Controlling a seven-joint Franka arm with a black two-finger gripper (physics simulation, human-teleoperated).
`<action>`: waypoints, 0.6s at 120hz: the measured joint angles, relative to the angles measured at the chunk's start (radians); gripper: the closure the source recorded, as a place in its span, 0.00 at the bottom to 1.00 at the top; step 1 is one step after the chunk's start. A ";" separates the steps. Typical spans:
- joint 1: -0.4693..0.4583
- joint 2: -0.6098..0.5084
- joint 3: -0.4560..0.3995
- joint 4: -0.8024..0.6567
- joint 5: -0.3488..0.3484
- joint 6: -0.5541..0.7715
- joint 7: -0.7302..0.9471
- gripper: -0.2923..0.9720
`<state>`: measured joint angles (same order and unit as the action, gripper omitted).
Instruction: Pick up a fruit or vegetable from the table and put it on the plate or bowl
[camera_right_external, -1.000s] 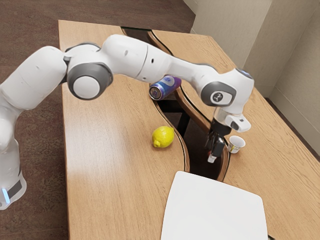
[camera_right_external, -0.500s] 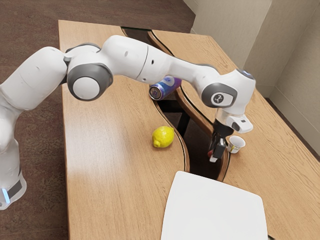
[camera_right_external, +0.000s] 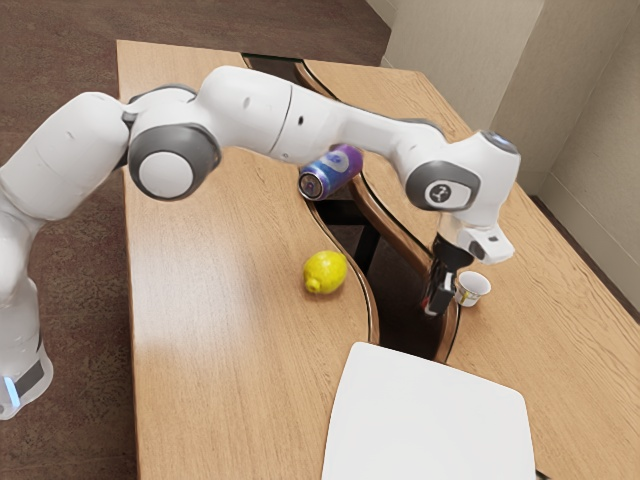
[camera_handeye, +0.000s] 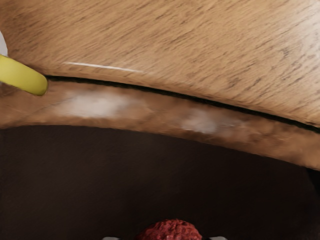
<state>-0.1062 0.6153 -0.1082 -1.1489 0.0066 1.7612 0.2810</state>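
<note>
My gripper (camera_right_external: 436, 300) hangs over the dark curved gap (camera_right_external: 400, 300) that splits the wooden table (camera_right_external: 200, 330), just left of a small white cup (camera_right_external: 472, 288). Its fingers stand close together. In the wrist view a red, bumpy fruit (camera_handeye: 170, 231) sits right under the hand, between the fingertips, so the gripper is shut on it. A yellow lemon (camera_right_external: 325, 271) lies on the table to the exterior view's left of the gap. The white square plate (camera_right_external: 430, 420) rests near the front edge, below the gripper.
A blue and purple can (camera_right_external: 330, 172) lies on its side at the gap's far end, under my forearm. The cup's yellow handle (camera_handeye: 20, 75) shows in the wrist view beside the gap's wooden edge (camera_handeye: 175, 115). A wall corner stands at the back right.
My hand has risen a little out of the gap and shifted slightly toward the exterior view's right, closer to the cup. The lemon, can and plate have not moved.
</note>
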 joint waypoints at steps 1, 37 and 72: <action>-0.002 -0.002 -0.004 0.001 0.005 -0.002 -0.001 0.64; -0.024 -0.048 -0.276 0.043 0.249 -0.091 -0.078 0.64; 0.062 0.006 -0.653 0.014 0.482 -0.150 -0.192 0.63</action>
<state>-0.0442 0.6215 -0.7613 -1.1347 0.4889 1.6111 0.0890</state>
